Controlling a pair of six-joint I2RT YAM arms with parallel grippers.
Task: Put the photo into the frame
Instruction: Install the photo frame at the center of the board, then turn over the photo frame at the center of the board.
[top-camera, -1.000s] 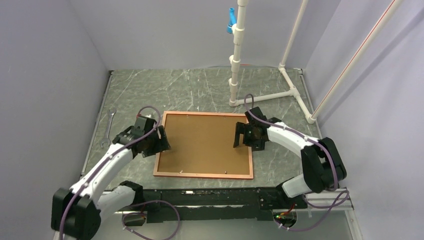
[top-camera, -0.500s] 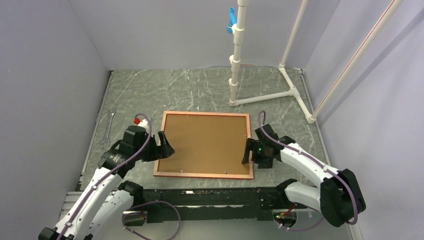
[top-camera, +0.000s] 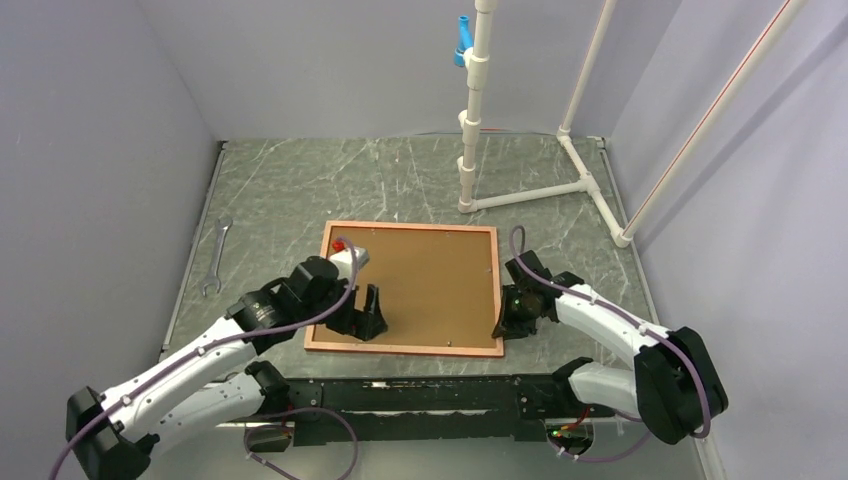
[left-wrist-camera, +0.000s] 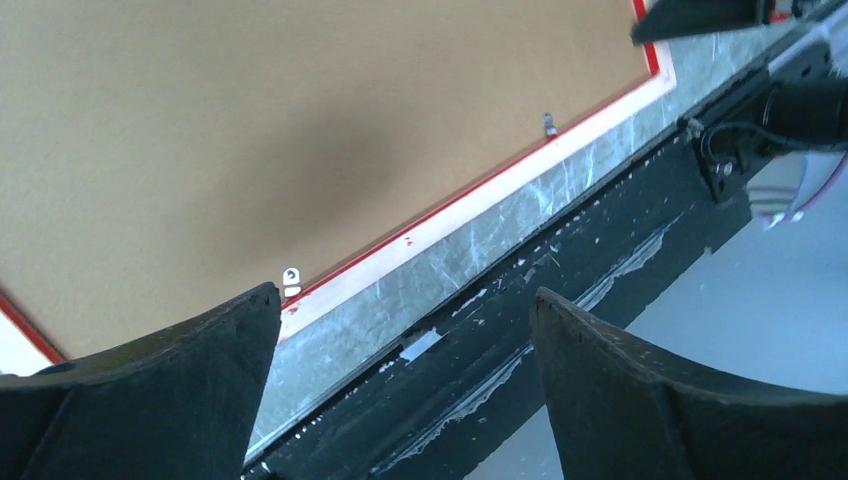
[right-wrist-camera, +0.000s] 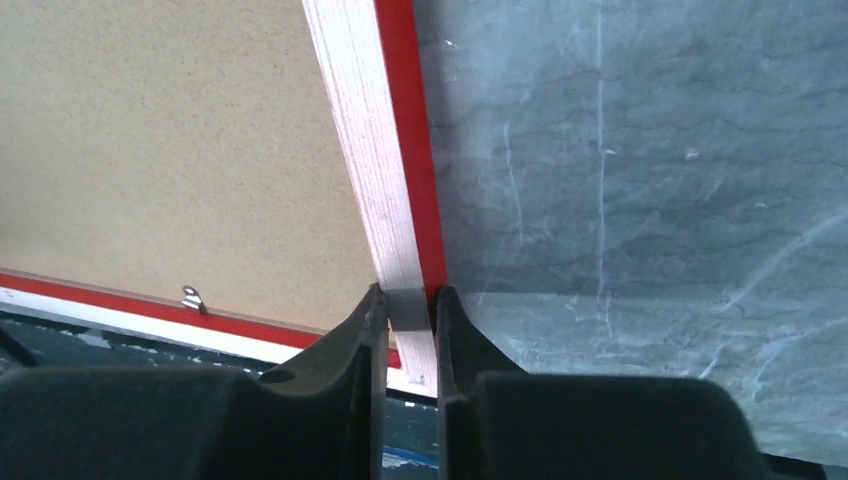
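Observation:
The frame (top-camera: 410, 349) lies flat on the marble table, its orange-brown rim around a brown backing board (top-camera: 430, 285). The photo is hidden. My right gripper (top-camera: 503, 325) sits at the frame's right edge near the near right corner. In the right wrist view this gripper (right-wrist-camera: 408, 300) is shut on the pale, red-sided rim (right-wrist-camera: 375, 150). My left gripper (top-camera: 368, 318) hovers over the frame's near left part. In the left wrist view it (left-wrist-camera: 405, 300) stands open with nothing between its fingers, above the near rim (left-wrist-camera: 480, 215) and the table edge.
A wrench (top-camera: 215, 257) lies at the table's left side. A white pipe stand (top-camera: 470, 130) with a blue clip (top-camera: 462, 38) rises behind the frame, its feet spreading to the right. The black base rail (top-camera: 440, 392) runs along the near edge.
My right gripper slid down the frame's right edge toward the near corner and closed on the rim. My left gripper swung from the frame's left edge inward over its near left part.

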